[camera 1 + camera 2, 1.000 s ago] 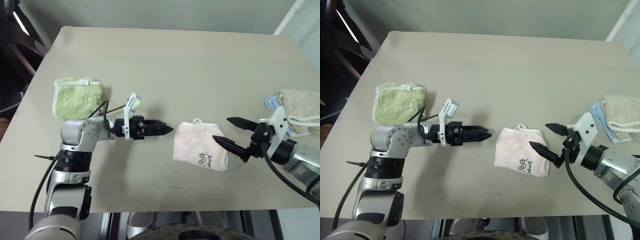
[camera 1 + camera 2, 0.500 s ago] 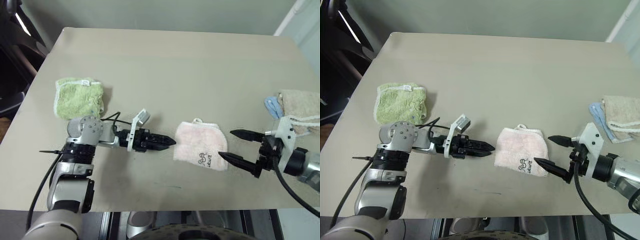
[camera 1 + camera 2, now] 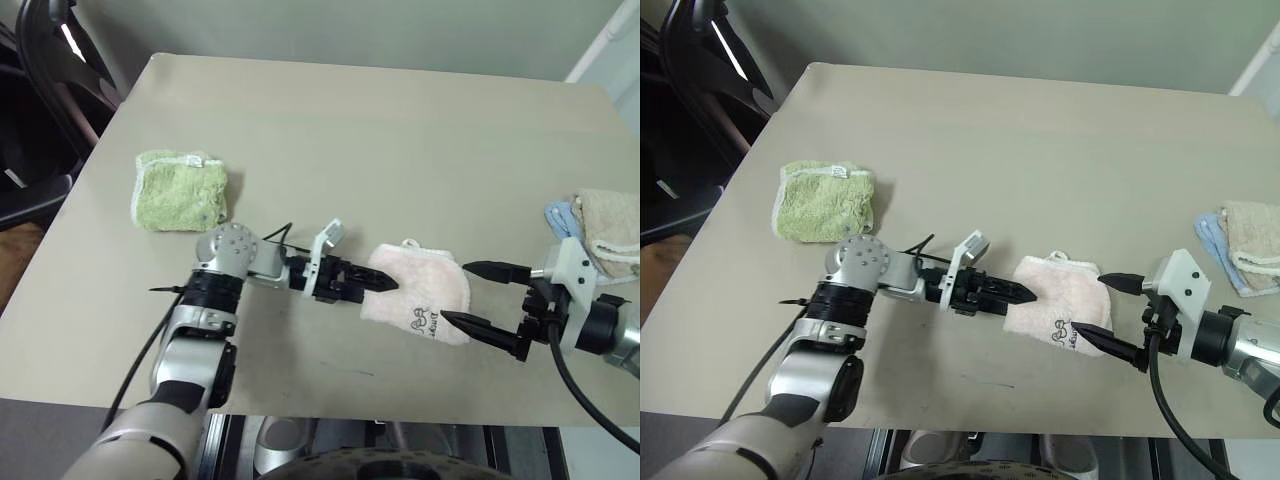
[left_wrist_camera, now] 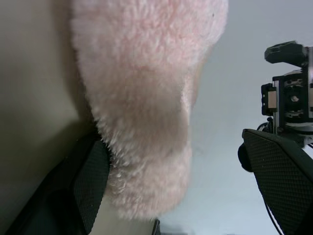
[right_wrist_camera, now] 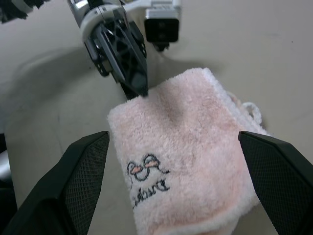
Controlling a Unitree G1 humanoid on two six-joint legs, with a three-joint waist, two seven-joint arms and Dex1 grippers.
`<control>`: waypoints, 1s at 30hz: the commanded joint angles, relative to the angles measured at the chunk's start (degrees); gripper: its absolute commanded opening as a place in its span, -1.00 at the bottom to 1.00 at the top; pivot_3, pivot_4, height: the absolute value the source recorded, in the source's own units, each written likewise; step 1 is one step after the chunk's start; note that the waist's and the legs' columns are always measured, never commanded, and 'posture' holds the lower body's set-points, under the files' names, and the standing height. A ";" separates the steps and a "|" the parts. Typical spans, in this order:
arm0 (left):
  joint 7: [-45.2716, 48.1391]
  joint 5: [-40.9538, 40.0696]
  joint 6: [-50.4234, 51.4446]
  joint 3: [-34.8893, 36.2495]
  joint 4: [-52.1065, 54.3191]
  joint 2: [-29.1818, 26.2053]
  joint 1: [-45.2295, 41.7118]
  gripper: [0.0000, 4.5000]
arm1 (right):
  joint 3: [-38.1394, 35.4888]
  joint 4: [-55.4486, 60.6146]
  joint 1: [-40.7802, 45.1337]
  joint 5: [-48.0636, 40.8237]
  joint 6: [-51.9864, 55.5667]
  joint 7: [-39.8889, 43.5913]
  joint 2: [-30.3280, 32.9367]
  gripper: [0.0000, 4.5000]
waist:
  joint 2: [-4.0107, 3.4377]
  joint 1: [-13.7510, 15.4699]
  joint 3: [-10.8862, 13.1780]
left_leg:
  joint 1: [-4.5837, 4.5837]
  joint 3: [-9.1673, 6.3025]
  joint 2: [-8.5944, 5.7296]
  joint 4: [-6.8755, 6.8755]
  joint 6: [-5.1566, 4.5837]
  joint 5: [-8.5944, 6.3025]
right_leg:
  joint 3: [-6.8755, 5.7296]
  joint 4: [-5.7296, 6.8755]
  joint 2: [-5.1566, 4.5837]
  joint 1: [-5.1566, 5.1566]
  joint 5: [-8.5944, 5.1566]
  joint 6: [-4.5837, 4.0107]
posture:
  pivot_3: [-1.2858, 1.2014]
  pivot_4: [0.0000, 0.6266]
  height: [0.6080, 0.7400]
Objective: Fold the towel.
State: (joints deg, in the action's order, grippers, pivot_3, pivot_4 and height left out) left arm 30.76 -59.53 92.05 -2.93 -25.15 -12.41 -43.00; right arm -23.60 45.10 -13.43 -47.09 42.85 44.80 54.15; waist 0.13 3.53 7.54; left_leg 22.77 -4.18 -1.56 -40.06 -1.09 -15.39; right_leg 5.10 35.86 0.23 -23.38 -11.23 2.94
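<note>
Centre-right of the table: your pink towel [image 3: 418, 296] lies here, folded into a small pad, white loop toward the far side, dark printed mark near its lower right corner.
Left gripper: your left gripper [image 3: 382, 283] comes in from the frame's left with its tips over the towel's left edge; the left wrist view shows its fingers [image 4: 90, 183] spread, one on each side of the pink pile, not pinching it.
Right gripper: your right gripper [image 3: 470, 294] sits just beside the towel's right edge, fingers wide apart, the towel's edge between them, not pinched.
Upper left of the table: a folded green terry towel [image 3: 181, 190] lies well apart from both grippers.
Right edge of the frame: a beige cloth [image 3: 612, 221] lies over a blue cloth [image 3: 562, 213].
Surface: the beige table [image 3: 380, 140] carries all of these.
</note>
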 commanded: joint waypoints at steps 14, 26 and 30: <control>-1.74 0.59 0.45 -0.06 -0.69 4.54 -1.52 0.47 | -1.11 1.31 2.49 -0.87 0.82 -3.92 -1.29 1.00 | 0.03 -0.01 0.02 | 0.01 -0.03 -0.68 0.04 -0.39 0.10 | 0.02 0.01 -0.66 0.05 -0.20 1.17 | 0.03 -0.52 0.89; -1.60 -0.41 0.45 -1.03 -1.20 4.83 -1.22 -0.99 | -0.52 3.21 2.08 -2.22 1.57 -6.65 -2.50 1.00 | 0.03 -0.02 0.03 | 0.01 -0.04 -0.70 0.05 -0.41 0.11 | 0.03 0.01 -0.68 0.06 -0.19 1.26 | 0.03 -0.52 0.89; 1.25 1.53 -1.04 -1.90 3.89 3.10 -0.67 -0.99 | 0.12 3.04 2.98 -2.05 1.32 -8.02 -3.31 1.00 | 0.05 -0.08 0.05 | 0.01 -0.04 -0.70 0.05 -0.41 0.11 | 0.03 0.01 -0.69 0.05 -0.20 1.27 | 0.03 -0.52 0.89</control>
State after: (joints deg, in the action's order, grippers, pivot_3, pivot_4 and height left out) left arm 29.38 -58.27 91.65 -4.16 -25.11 -8.88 -43.97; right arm -23.23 47.02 -11.52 -48.36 44.50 38.16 51.52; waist 0.17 3.44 7.59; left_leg 22.78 -4.22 -2.26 -40.00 -1.49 -15.29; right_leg 5.13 35.86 -0.45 -23.33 -11.43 4.21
